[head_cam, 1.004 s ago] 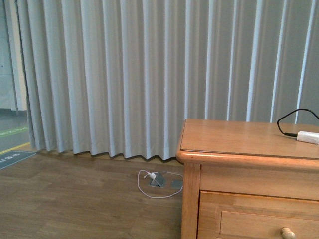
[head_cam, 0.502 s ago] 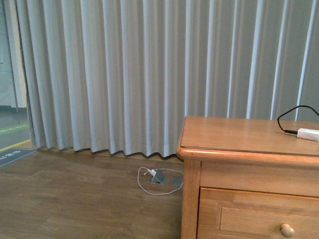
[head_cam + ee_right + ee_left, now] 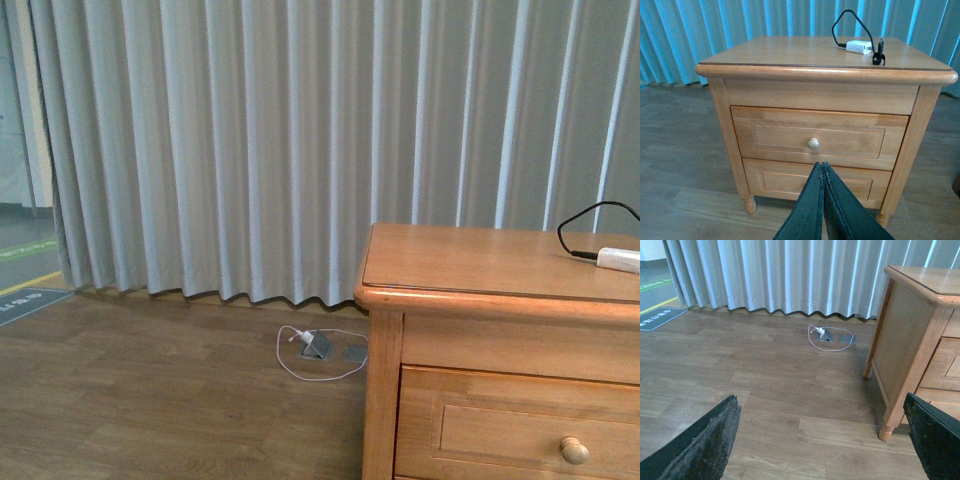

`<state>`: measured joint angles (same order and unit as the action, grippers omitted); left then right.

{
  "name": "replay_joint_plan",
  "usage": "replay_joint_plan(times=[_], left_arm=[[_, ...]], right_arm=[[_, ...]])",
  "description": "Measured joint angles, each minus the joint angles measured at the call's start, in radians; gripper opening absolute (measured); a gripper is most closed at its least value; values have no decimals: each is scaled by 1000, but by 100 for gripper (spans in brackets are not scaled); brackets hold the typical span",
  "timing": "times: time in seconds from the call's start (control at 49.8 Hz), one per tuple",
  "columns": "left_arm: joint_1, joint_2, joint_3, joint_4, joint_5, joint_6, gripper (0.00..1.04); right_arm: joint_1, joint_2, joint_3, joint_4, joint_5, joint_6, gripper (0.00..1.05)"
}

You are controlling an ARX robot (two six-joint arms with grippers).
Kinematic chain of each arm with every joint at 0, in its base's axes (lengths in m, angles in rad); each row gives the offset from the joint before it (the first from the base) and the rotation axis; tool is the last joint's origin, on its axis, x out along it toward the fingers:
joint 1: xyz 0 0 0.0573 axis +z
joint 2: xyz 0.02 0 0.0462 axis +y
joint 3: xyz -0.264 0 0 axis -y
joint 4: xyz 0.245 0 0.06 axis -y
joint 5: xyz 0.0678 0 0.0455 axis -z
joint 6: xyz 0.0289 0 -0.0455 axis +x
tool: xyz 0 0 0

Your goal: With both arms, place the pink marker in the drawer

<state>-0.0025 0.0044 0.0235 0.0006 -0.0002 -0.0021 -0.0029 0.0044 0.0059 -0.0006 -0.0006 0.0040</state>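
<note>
- My view has tilted down over the last second; the drawer (image 3: 813, 137) with its knob (image 3: 813, 143) now shows fuller, shut, ahead of me.
- My right pincer (image 3: 823, 165) is pressed closed, empty; my left pincer (image 3: 820, 440) gapes wide over the floor.
- The pink marker is nowhere in view; only a white plug (image 3: 859, 47) lies on the cabinet top, so I judge the task barely begun.

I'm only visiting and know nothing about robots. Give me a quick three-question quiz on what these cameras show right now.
1. True or false: the drawer with the round knob is closed.
2. What lies on the nightstand top? A) the pink marker B) a white plug block with a black cable C) a cup
3. How does each gripper stand?

Key
1. True; its front sits flush.
2. B. The pink marker shows in no view.
3. The left gripper is open with fingers far apart; the right gripper is shut and holds nothing visible.
</note>
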Motion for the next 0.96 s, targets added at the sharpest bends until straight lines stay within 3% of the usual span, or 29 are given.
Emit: replay_joint_plan(times=[0.181, 0.362, 0.623, 0.964], left_arm=[[0, 0, 0, 0, 0, 0, 99], [0, 0, 0, 0, 0, 0, 99], [0, 0, 0, 0, 0, 0, 99], [0, 0, 0, 0, 0, 0, 99]], right_arm=[[0, 0, 0, 0, 0, -2, 4], [0, 0, 0, 0, 0, -1, 35], [0, 0, 0, 0, 0, 0, 98], [0, 0, 0, 0, 0, -1, 96]])
